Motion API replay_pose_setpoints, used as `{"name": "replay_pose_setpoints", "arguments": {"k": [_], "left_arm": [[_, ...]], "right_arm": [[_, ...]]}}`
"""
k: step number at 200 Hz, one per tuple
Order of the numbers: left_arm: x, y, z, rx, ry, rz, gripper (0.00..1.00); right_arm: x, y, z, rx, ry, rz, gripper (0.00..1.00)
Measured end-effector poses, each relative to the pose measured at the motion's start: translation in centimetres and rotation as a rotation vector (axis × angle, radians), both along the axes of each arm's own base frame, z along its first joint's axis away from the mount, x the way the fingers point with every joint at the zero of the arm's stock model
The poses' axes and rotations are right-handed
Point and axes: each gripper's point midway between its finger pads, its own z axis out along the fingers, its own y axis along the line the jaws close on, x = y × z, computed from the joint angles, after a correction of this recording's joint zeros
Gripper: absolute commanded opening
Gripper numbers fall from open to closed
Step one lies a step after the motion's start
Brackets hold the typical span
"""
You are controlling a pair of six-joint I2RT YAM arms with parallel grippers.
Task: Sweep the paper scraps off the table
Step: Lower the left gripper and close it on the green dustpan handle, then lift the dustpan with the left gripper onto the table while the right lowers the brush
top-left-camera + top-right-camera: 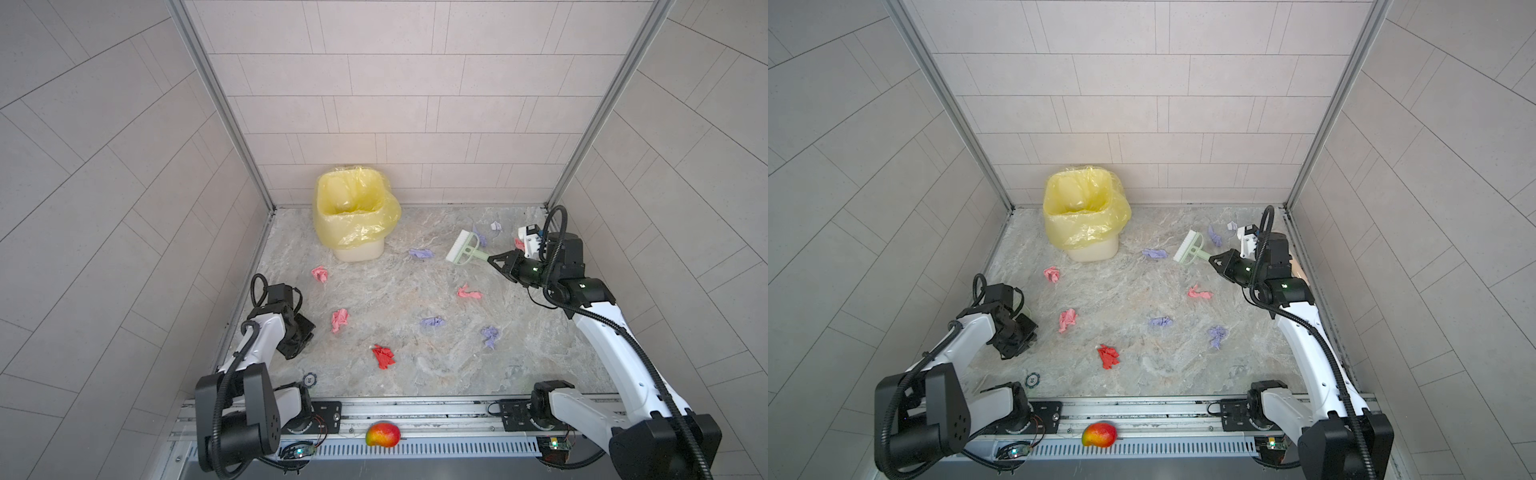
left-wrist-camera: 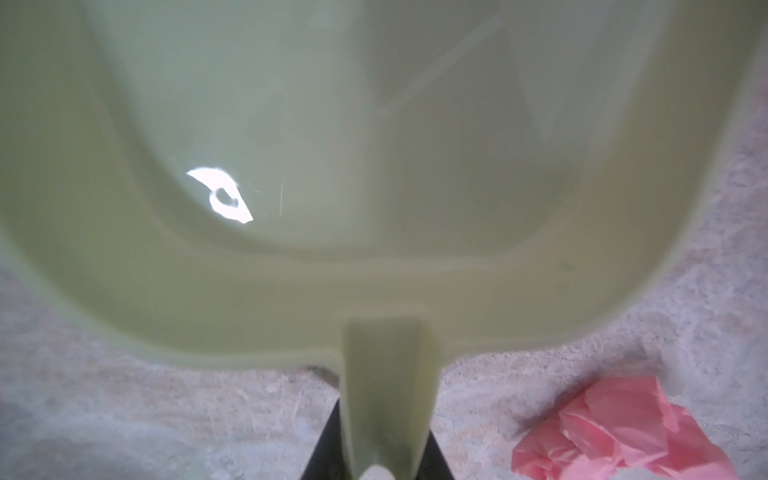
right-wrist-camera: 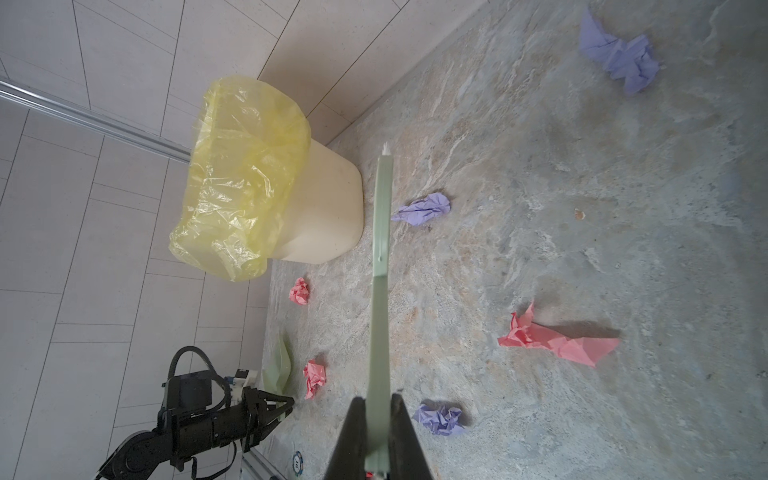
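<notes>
Several crumpled paper scraps lie scattered on the marble table (image 1: 395, 291): pink ones (image 1: 320, 273) (image 1: 339, 320) (image 1: 469, 292), a red one (image 1: 383, 356), purple ones (image 1: 420, 253) (image 1: 432, 322) (image 1: 489, 336) and a white one (image 1: 495, 226). My right gripper (image 1: 492, 261) (image 3: 378, 401) is shut on the handle of a pale green brush (image 1: 463, 248) at the back right, bristles towards the bin. My left gripper (image 1: 297, 345) (image 2: 384, 403) is shut on the handle of a pale green dustpan (image 2: 374, 166) near the left edge, with a pink scrap (image 2: 623, 432) beside it. The left arm hides most of the dustpan in both top views.
A cream bin with a yellow liner (image 1: 353, 216) stands at the back, left of centre. A poker chip (image 1: 309, 379) lies near the front left. A red-yellow mango (image 1: 382, 434) rests on the front rail. Tiled walls close three sides.
</notes>
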Motion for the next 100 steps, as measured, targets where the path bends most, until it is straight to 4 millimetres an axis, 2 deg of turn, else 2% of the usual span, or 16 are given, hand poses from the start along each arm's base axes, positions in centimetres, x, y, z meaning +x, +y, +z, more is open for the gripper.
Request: {"name": "replay_pose_setpoints", "arguments": {"k": [45, 77, 100], "left_arm": [[1.4, 0.1, 2.9, 0.059, -0.044, -0.074, 0.0], [2.5, -1.1, 5.7, 0.107, -0.095, -0.171, 0.0], [2.4, -2.1, 7.0, 0.113, -0.116, -0.223, 0.0]], "right_arm": [[0.1, -0.1, 0.3, -0.035, 0.025, 0.019, 0.0], [-0.3, -0.1, 0.4, -0.062, 0.036, 0.04, 0.0], [-0.9, -0.1, -0.2, -0.078, 0.062, 0.054, 0.0]]}}
